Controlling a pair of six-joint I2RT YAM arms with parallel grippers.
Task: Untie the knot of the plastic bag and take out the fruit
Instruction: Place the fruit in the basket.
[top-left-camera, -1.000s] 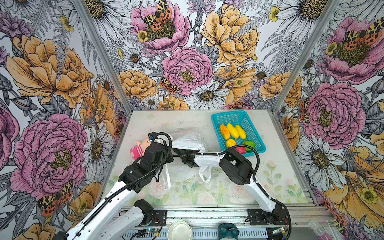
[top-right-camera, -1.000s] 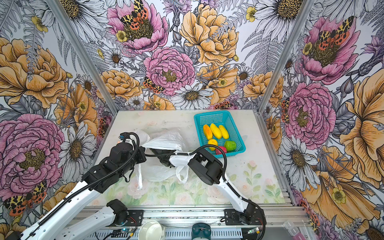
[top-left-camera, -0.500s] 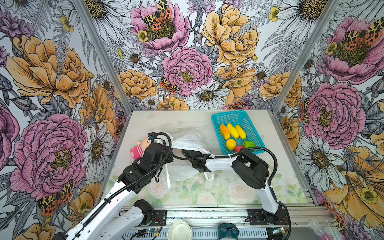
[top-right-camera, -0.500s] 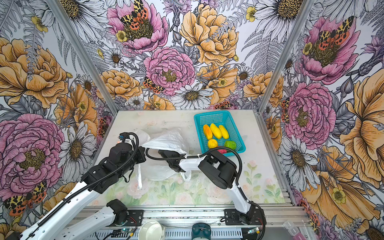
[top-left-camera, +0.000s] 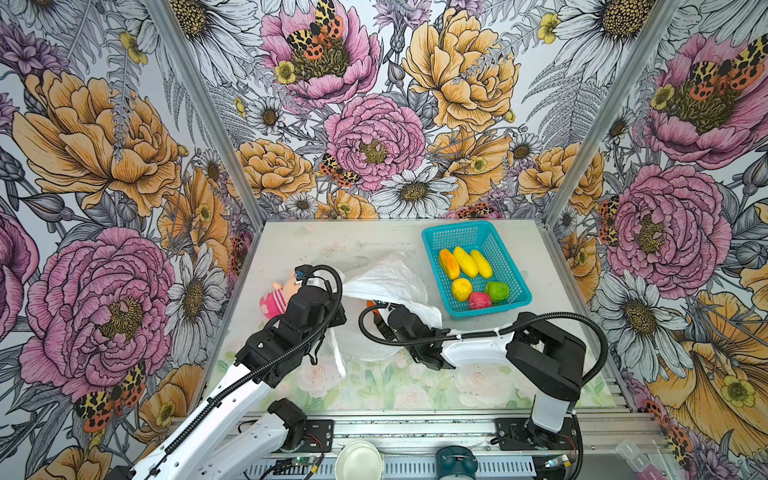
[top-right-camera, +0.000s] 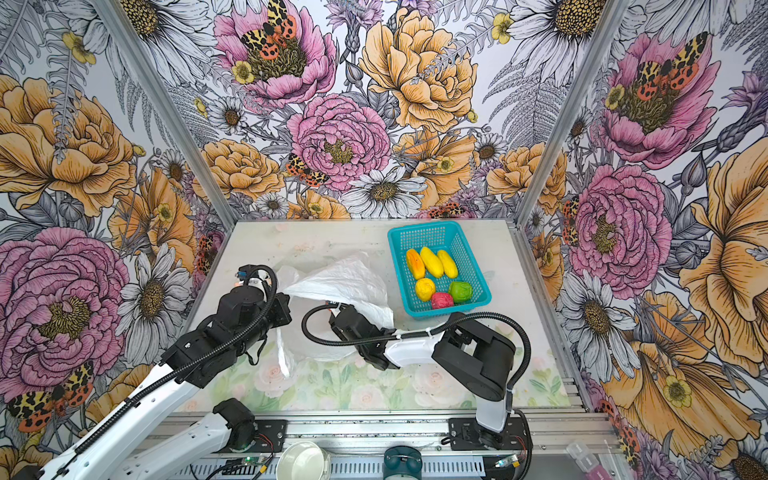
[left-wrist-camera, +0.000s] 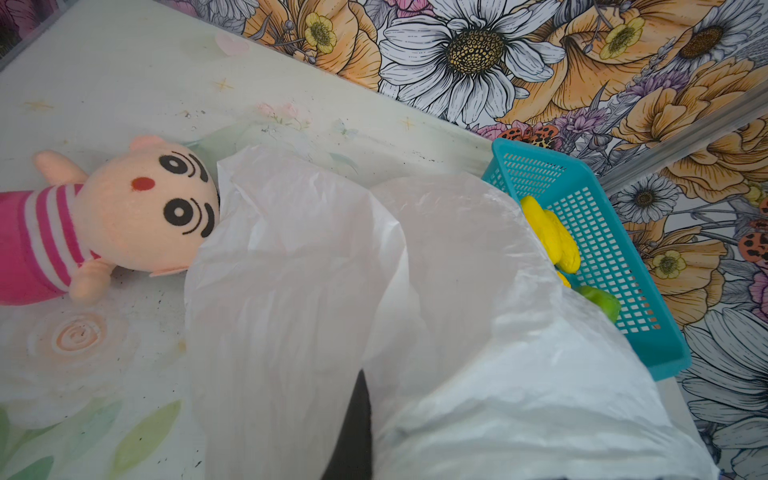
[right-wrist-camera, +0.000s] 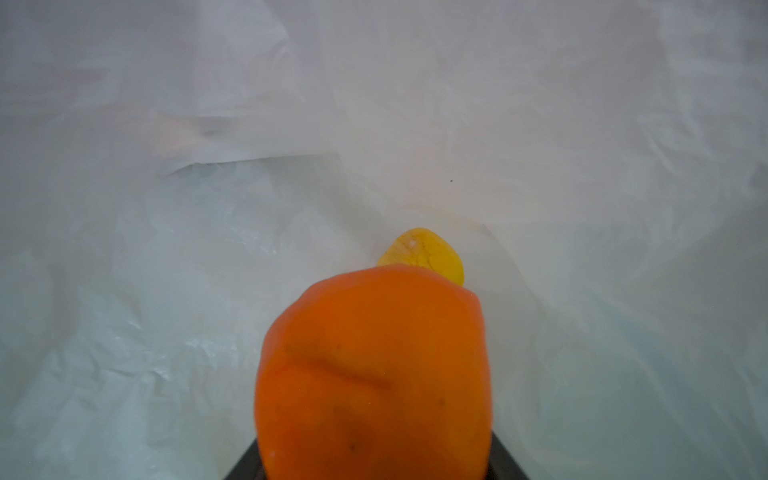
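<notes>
left gripper (top-left-camera: 338, 296) pinches the plastic bag (top-left-camera: 390, 276) by the doll (top-left-camera: 274, 297); right gripper (top-left-camera: 377, 312), inside, clamps an orange fruit (right-wrist-camera: 374, 374).

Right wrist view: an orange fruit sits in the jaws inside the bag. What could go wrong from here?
The orange fruit could slip out on withdrawal, since little of the grip shows. The thin plastic bag may snag and drag along. The yellow fruit behind it could get buried in folds.

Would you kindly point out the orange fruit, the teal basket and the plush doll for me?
orange fruit (right-wrist-camera: 374, 374): right wrist view, middle of skin.
teal basket (top-left-camera: 457, 237): a top view, bare far mesh.
plush doll (left-wrist-camera: 145, 216): left wrist view, face.
</notes>
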